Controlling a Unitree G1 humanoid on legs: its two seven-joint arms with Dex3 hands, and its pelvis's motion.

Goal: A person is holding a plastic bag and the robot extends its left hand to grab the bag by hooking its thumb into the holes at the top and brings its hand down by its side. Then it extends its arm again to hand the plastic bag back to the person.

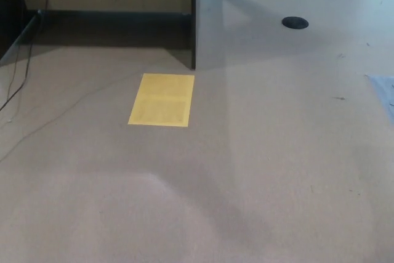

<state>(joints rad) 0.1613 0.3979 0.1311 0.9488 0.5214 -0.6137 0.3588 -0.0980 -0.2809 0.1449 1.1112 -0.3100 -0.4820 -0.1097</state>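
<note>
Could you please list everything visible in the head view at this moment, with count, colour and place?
Table top: one, beige, fills most of the view.
Yellow sheet: one, yellow, flat on the table, left of centre.
Dark panel edge: one, dark, upright, top centre.
Round black disc: one, black, on the table, upper right.
Cable: one, dark, trailing along the far left.
Pale bluish item: one, cut off at the right edge.
Plastic bag, person: not in view.
Robot's hands: neither in view.
</note>
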